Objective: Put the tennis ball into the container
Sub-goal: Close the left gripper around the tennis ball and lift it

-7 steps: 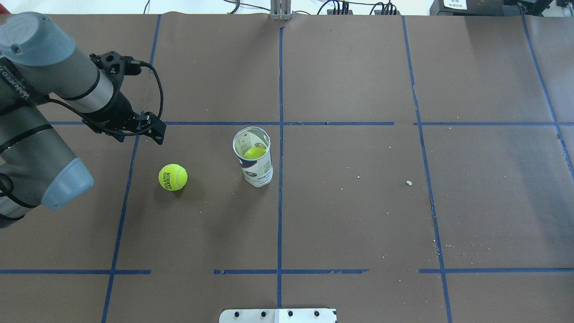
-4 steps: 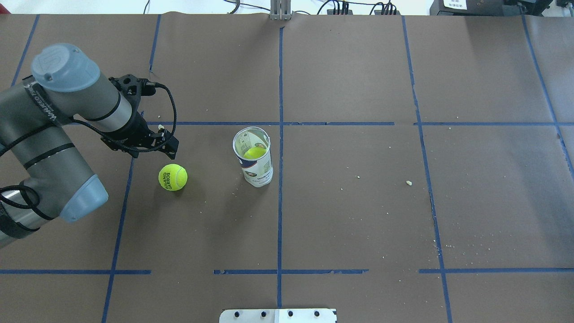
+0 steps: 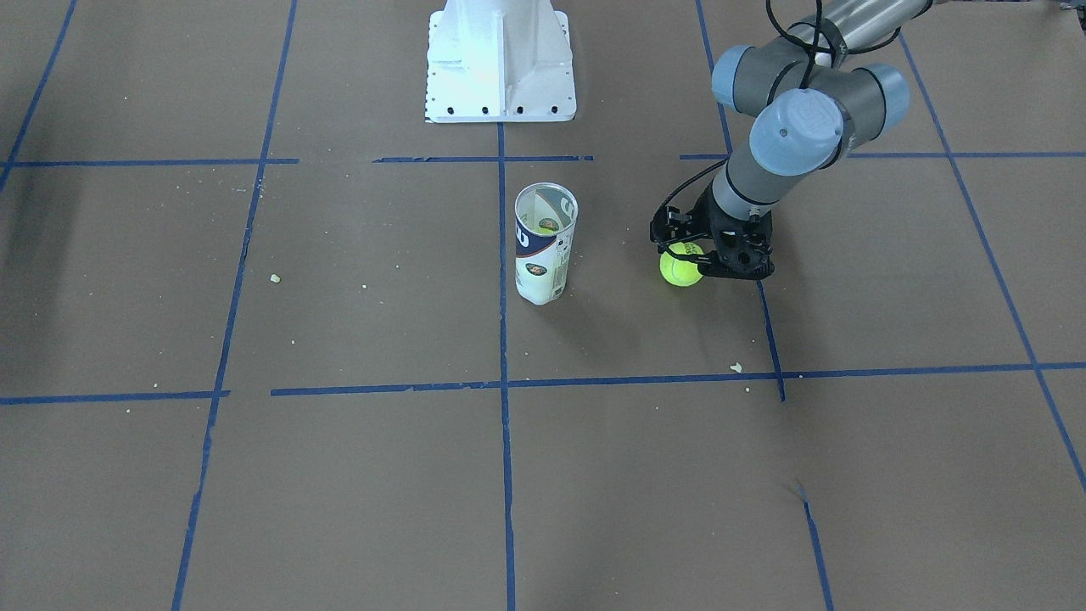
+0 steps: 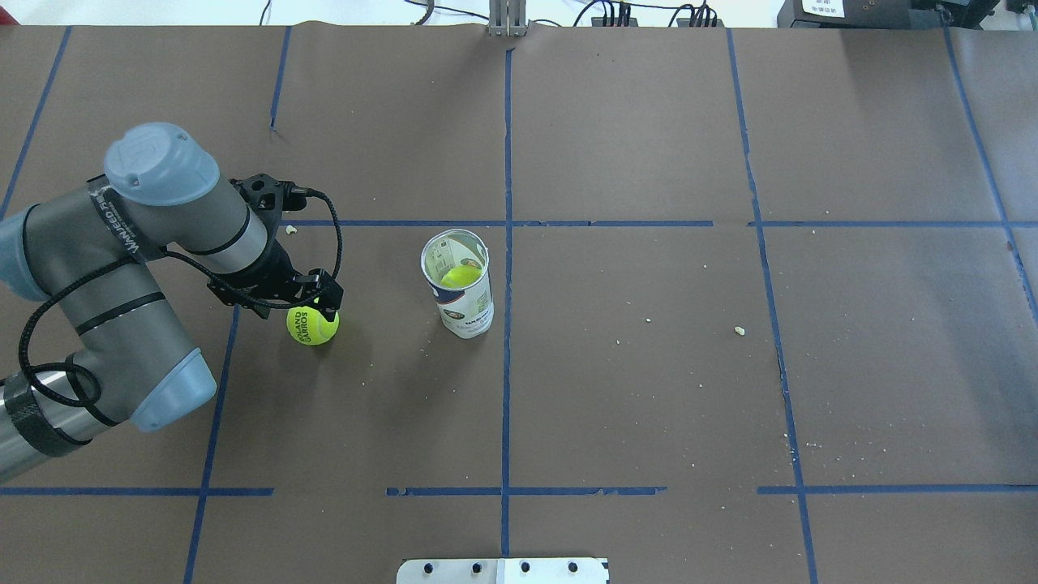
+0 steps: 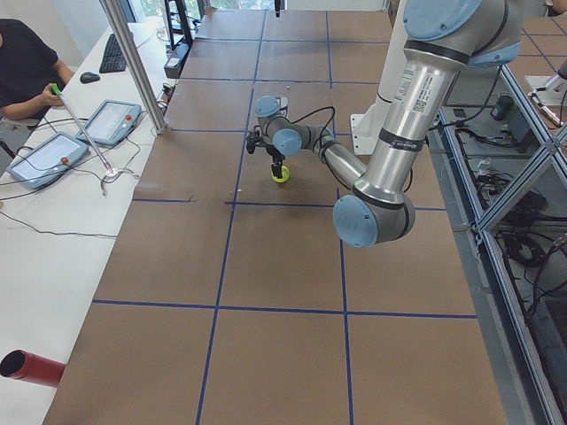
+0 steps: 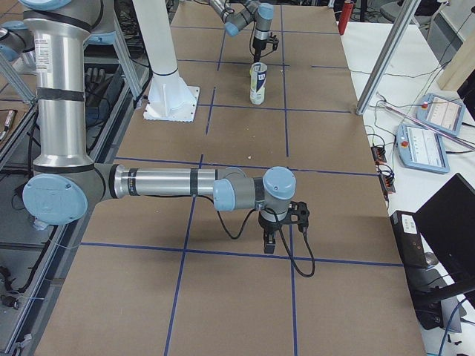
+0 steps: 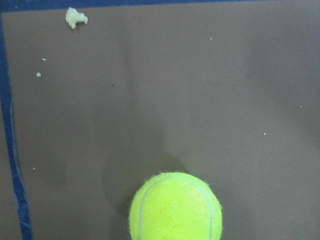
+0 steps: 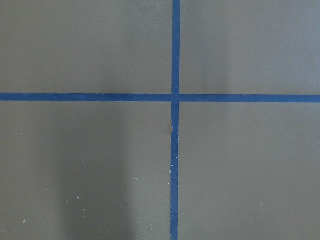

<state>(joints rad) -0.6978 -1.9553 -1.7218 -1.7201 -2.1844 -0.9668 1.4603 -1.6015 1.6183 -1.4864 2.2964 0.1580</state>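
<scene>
Tennis ball (image 4: 311, 324) on table (image 4: 649, 405), left gripper (image 4: 323, 305) just above, opening unclear, container (image 4: 465, 308) nearby

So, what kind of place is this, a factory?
Most likely a robotics research lab: a table covered in brown paper with a blue tape grid, a robot's left arm and right arm, and an operator seated by teach pendants on a side desk.

Yellow-green tennis ball (image 4: 312, 324), white-navy container (image 4: 465, 312)
</scene>
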